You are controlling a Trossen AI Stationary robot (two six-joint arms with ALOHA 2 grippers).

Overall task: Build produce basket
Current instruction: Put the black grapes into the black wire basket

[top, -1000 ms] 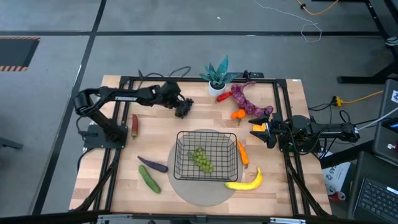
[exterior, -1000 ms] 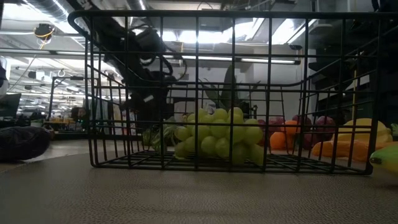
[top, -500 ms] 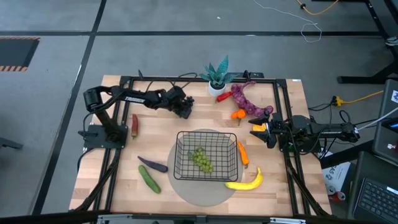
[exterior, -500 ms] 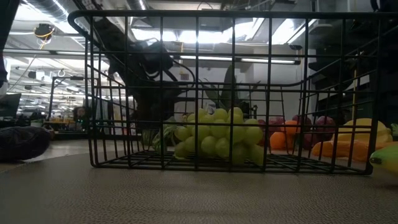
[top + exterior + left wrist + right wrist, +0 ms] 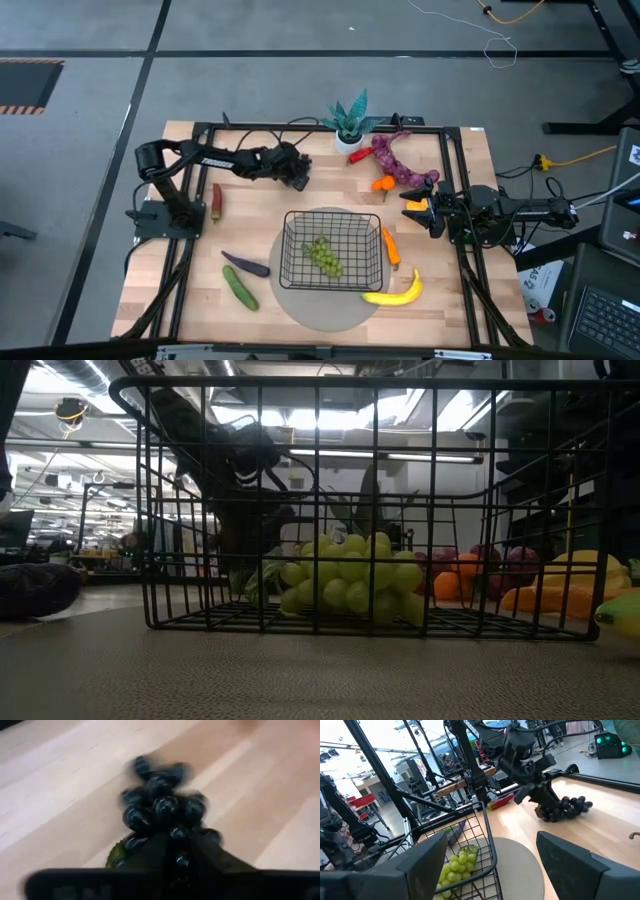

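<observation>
The left tool (image 5: 297,176) is down at the dark grapes (image 5: 160,812) on the worktop (image 5: 260,215), at the far side from the basket (image 5: 333,248), and its fingers look closed around the near end of the bunch, whose length runs straight out from the tool. The basket, holding green grapes (image 5: 322,254), lies toward the front of the worktop from there. The right tool (image 5: 420,212) waits with fingers apart beside the basket's right side.
</observation>
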